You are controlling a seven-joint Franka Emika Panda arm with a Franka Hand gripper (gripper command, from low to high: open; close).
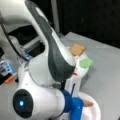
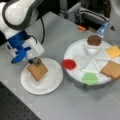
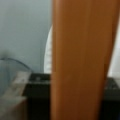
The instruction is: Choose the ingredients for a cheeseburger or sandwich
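The grey tabletop (image 2: 50, 32) carries two white dishes in a front view: a big divided tray (image 2: 93, 61) on the right and a small plain plate (image 2: 47, 82) on the left. The arm (image 2: 17, 15) reaches in from the upper left of that view, and its gripper (image 2: 35, 61) sits just over the plate's far edge.

On the tray, the unused ingredients sit apart in their own sections: the dark brown patty (image 2: 94, 40) on a raised cup at the far side, the yellow-orange cheese square (image 2: 112, 51) at the right, a toast square (image 2: 111, 70) near the right, the green leaf piece (image 2: 90, 78) at the near rim, and the red disc (image 2: 69, 64) at the left rim.

The other toast piece (image 2: 37, 70) is over the plate, tilted, its far corner between the jaws, which are closed on it. In the wrist view it fills the middle as a tall orange-brown band (image 3: 82, 60).

Judged from this, the base slice is being placed. To do it well, the toast should lie flat and near the plate's middle, not hang at the far edge, so later layers can sit squarely. A release from a tilt could let it flip or slide.
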